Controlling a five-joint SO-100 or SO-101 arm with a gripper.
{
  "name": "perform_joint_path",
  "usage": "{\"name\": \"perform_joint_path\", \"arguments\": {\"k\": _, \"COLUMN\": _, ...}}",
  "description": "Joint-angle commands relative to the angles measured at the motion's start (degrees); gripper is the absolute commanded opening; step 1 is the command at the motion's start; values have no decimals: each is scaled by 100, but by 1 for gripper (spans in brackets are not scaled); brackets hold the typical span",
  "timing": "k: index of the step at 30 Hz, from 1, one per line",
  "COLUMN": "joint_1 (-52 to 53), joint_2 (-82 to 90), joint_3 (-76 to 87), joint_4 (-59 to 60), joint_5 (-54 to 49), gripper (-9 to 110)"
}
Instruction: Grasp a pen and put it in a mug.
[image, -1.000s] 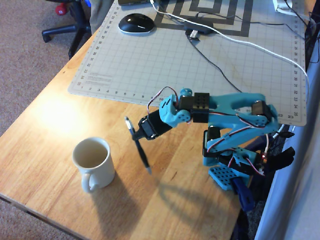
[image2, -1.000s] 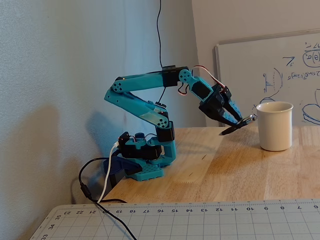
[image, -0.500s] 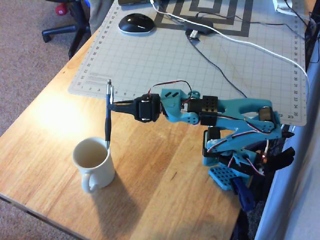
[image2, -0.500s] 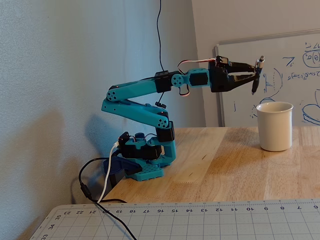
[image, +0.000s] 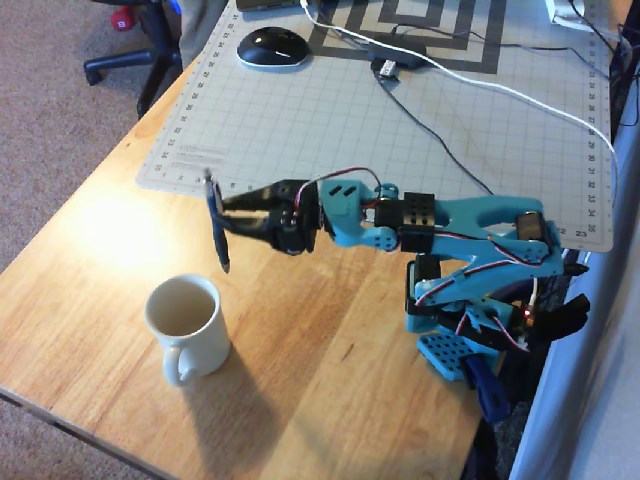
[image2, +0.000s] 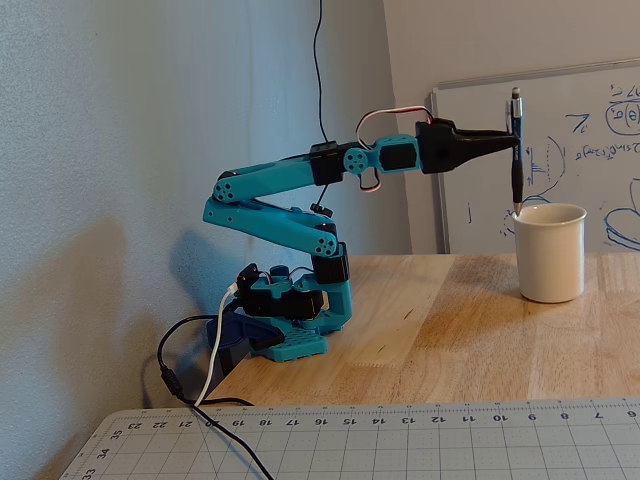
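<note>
My gripper (image: 216, 212) (image2: 512, 140) is shut on the dark pen (image: 217, 230) (image2: 517, 165), which hangs nearly upright in the air. In the fixed view the pen's lower tip is level with the rim of the cream-white mug (image2: 549, 252), at its left edge. From overhead the pen sits a little beyond the mug (image: 186, 322), toward the cutting mat, not over the opening. The mug stands upright on the wooden table (image: 90, 250) with its handle facing the near edge.
A grey cutting mat (image: 400, 130) covers the far half of the table, with a black mouse (image: 272, 46) and black and white cables (image: 470, 80) on it. The arm's base (image: 470, 340) is clamped at the right edge. A whiteboard (image2: 600, 130) stands behind the mug.
The arm rose from low over the table, lifting the pen clear. The pen swung from tilted to nearly upright, and the wrist has rolled over the last half second.
</note>
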Motion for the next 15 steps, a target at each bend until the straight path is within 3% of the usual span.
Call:
{"name": "perform_joint_path", "arguments": {"k": 1, "joint_1": -255, "joint_2": -281, "joint_3": -439, "joint_4": -220, "joint_5": -782, "gripper": 3}}
{"name": "perform_joint_path", "arguments": {"k": 6, "joint_1": -501, "joint_2": -958, "joint_3": -984, "joint_4": -281, "joint_5": -905, "gripper": 3}}
{"name": "perform_joint_path", "arguments": {"k": 15, "joint_1": -615, "joint_2": -1468, "joint_3": -1635, "joint_4": -1556, "joint_5": -967, "gripper": 3}}
